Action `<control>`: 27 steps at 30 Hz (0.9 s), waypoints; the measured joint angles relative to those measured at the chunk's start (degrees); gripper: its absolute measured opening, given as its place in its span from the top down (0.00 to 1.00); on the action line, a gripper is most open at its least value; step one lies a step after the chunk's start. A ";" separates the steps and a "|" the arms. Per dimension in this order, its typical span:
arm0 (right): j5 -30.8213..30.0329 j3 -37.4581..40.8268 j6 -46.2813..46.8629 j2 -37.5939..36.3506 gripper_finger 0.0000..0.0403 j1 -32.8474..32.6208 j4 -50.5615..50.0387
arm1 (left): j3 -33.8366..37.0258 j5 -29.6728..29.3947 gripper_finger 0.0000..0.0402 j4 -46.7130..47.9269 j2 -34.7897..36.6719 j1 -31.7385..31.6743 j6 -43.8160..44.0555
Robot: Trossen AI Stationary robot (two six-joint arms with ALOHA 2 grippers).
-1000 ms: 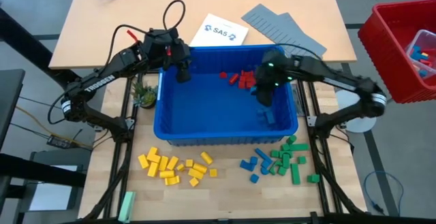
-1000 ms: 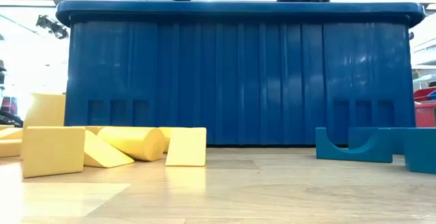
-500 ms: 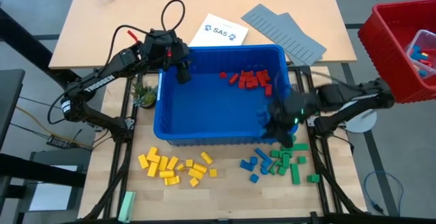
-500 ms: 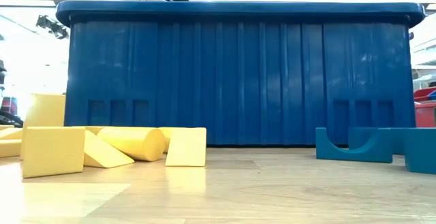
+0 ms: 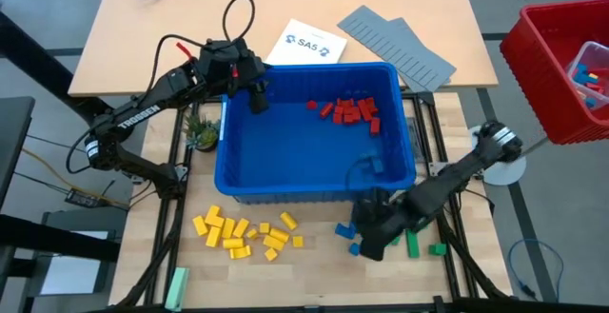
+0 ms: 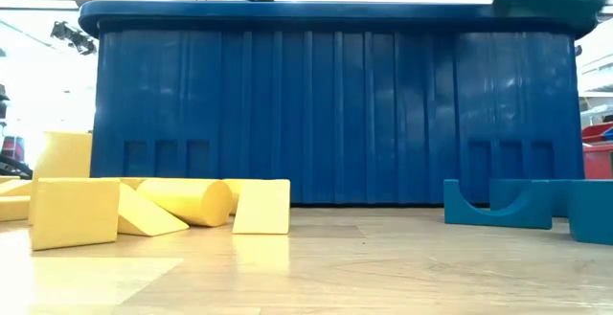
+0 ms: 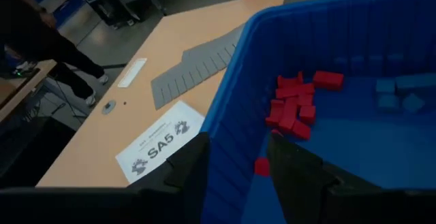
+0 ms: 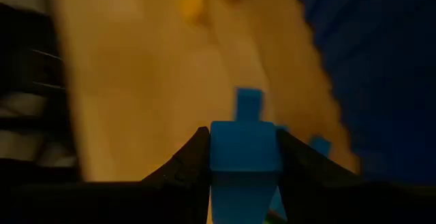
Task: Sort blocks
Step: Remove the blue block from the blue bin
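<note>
In the high view the right gripper (image 5: pixel 373 240) sits low and right of centre, in front of the blue bin (image 5: pixel 238 175), over the blue (image 5: pixel 344 228) and green blocks (image 5: pixel 412 244) on the wooden table (image 5: pixel 314 265); its wrist view shows the jaws clamped on a blue block (image 8: pixel 243 157). The left gripper (image 5: pixel 257 99) hangs at the bin's upper-left corner, jaws apart with nothing between them; red blocks (image 5: pixel 347 111) lie in the bin's upper right, yellow blocks (image 5: pixel 243 234) on the table at lower left.
</note>
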State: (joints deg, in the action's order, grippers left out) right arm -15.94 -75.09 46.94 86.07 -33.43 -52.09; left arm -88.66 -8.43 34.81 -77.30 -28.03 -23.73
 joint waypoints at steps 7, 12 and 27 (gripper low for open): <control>-3.47 0.04 1.46 10.28 0.71 -0.17 -3.28 | 0.00 -0.02 0.61 -3.83 0.00 0.00 0.01; -4.01 0.04 1.69 14.16 0.68 -0.10 -2.96 | 0.00 0.00 0.61 -7.26 0.00 0.02 0.00; -2.70 0.15 5.43 13.87 0.46 -0.11 -5.01 | 0.00 0.04 0.61 -13.14 0.02 0.02 0.39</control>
State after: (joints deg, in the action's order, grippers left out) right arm -18.64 -74.94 52.37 99.94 -33.54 -57.10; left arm -88.66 -8.39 21.67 -77.28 -28.01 -23.33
